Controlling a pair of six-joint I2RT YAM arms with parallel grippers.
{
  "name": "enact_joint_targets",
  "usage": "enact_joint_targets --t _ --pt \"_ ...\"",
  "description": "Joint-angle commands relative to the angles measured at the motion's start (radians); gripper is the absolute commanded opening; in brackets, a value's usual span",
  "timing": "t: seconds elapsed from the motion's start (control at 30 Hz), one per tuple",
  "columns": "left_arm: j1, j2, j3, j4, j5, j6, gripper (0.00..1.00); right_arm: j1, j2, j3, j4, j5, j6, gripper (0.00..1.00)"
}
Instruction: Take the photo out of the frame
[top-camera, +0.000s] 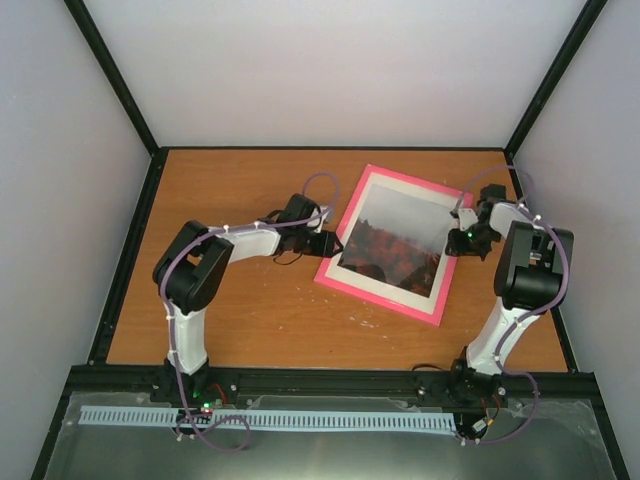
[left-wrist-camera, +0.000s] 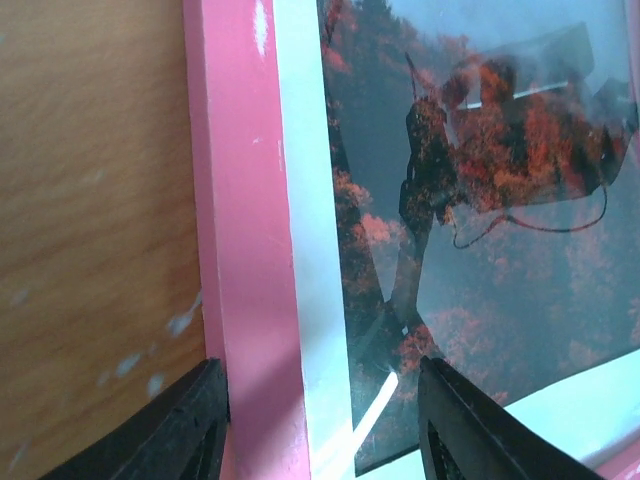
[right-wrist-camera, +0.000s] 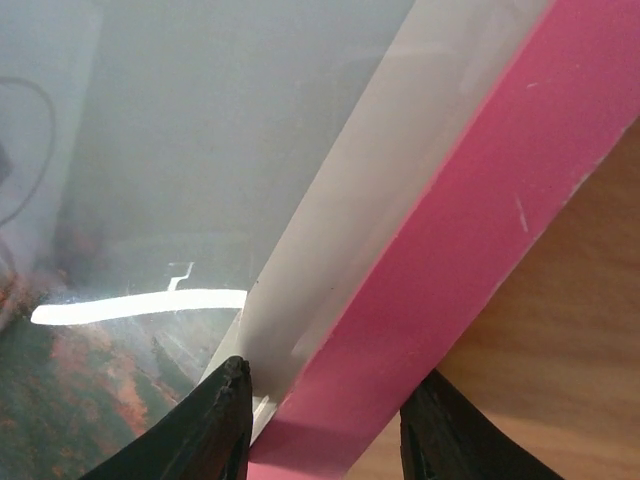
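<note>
While both arms bend in toward it from either side, the frame (top-camera: 375, 298) lies flat & face up on the wooden table (top-camera: 240, 310), right of centre, turned a bit off-square to the table edges. The photo (top-camera: 395, 245) sits inside it under a shiny pane, w/ the white mat (left-wrist-camera: 308, 250) round it. Its misty grey sky is toward the far end, its red-orange trees toward the near end.

L gripper (left-wrist-camera: 320, 375) is at the frame's left side, toward the near corner. In the wrist view the jaws stand fairly wide, astride the pink rail. One finger (left-wrist-camera: 185, 425) is outside the rail over bare table, the other over the pane on the photo side. The rail, a mat strip & a sliver of print lie btwn them, and they aren't clamped on anything. The pane mirrors a dark arm shape & a bright glare streak.

R gripper (right-wrist-camera: 328, 390) is at the opposite side, toward the far end. Its jaws are narrower: one fingertip (right-wrist-camera: 220, 420) is at the mat by the rail's inner lip, the other at the rail's outer edge over the table. The pink rail fills the gap. Can't tell whether they actually pinch it or only bracket it.
</note>
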Motion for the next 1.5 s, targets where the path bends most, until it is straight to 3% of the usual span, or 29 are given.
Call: enact_joint_targets --t 0.0,0.3,0.57,0.6,0.63,0.7,0.73,0.8,0.83,0.93,1.03,1.23,1.4,1.47 --pt "-0.013 -0.098 -0.092 0.021 0.011 -0.027 0.52 0.126 0.046 0.027 -0.013 -0.031 -0.017 0.37" --pt "-0.013 -0.367 -0.378 -0.001 -0.026 -0.07 0.5 0.224 0.004 0.049 -0.075 -0.083 -0.06 0.41" --pt "-0.013 -0.663 -0.362 -0.226 -0.222 0.014 0.57 0.223 -0.215 0.031 -0.196 -0.06 -0.168 0.53" --pt "-0.013 -0.706 -0.358 -0.236 -0.234 0.029 0.68 0.225 -0.253 0.03 -0.224 -0.097 -0.195 0.54" --pt "-0.013 -0.753 -0.358 -0.242 -0.249 0.042 0.96 0.228 -0.291 0.028 -0.249 -0.146 -0.229 0.56" --pt "-0.012 -0.833 -0.359 -0.243 -0.297 0.068 1.0 0.247 -0.373 0.0 -0.281 -0.231 -0.291 0.59" --pt "-0.011 -0.862 -0.355 -0.252 -0.339 0.07 1.0 0.266 -0.417 -0.026 -0.278 -0.253 -0.317 0.65" --pt "-0.009 -0.889 -0.332 -0.279 -0.43 0.068 1.0 0.341 -0.514 -0.105 -0.231 -0.237 -0.351 0.98" --pt "-0.009 -0.895 -0.328 -0.277 -0.466 0.078 1.0 0.394 -0.555 -0.155 -0.176 -0.176 -0.333 1.0" --pt "-0.008 -0.908 -0.355 -0.217 -0.551 0.105 1.0 0.559 -0.613 -0.25 -0.059 -0.02 -0.278 1.0" --pt "-0.006 -0.913 -0.392 -0.145 -0.547 0.157 1.0 0.637 -0.593 -0.264 -0.024 0.017 -0.231 1.0" --pt "-0.001 -0.928 -0.411 -0.153 -0.58 0.15 1.0 0.729 -0.665 -0.401 0.139 -0.099 -0.331 1.0" --pt "0.0 -0.915 -0.424 -0.217 -0.733 0.117 1.0 0.805 -0.585 -0.371 0.077 -0.084 -0.417 1.0" --pt "0.001 -0.916 -0.418 -0.225 -0.719 0.125 1.0 0.847 -0.551 -0.38 0.066 -0.051 -0.448 1.0"
